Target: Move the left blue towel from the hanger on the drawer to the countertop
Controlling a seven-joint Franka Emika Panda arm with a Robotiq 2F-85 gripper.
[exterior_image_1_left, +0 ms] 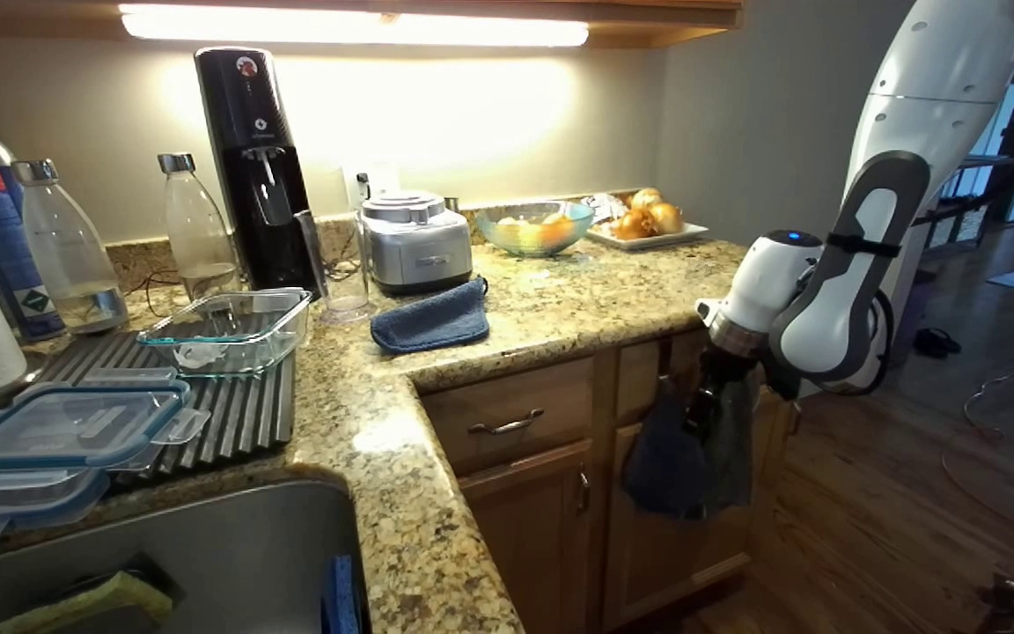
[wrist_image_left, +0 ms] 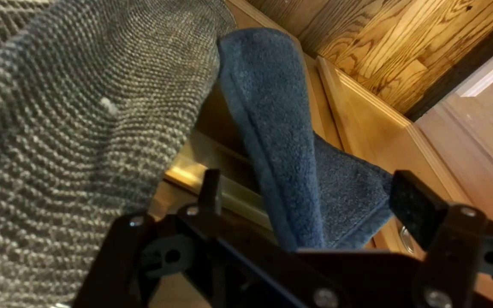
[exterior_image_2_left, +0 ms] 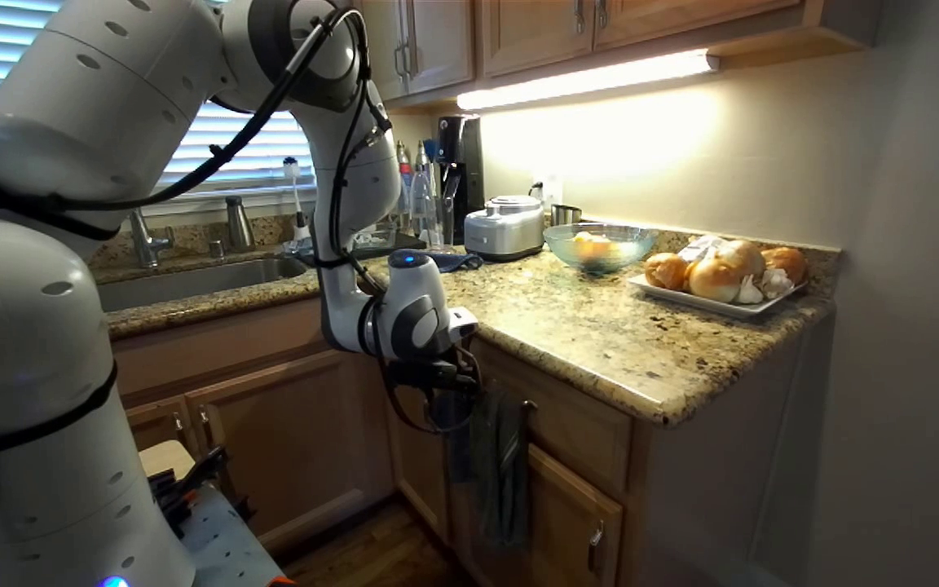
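Observation:
The blue towel hangs limp before the wooden cabinet front in the wrist view, one fold hanging over a wider flap. It also hangs at the drawer in both exterior views, partly hidden by the arm. My gripper is open, with one finger on each side of the towel in the wrist view. The right finger overlaps the towel's corner; I cannot tell if it touches. In an exterior view the dark gripper points down beside the towels, below the granite countertop.
A grey-green knit towel hangs right beside the blue one, close to the left finger. A folded blue cloth lies on the countertop near a silver appliance. A glass bowl and a plate of onions stand farther along.

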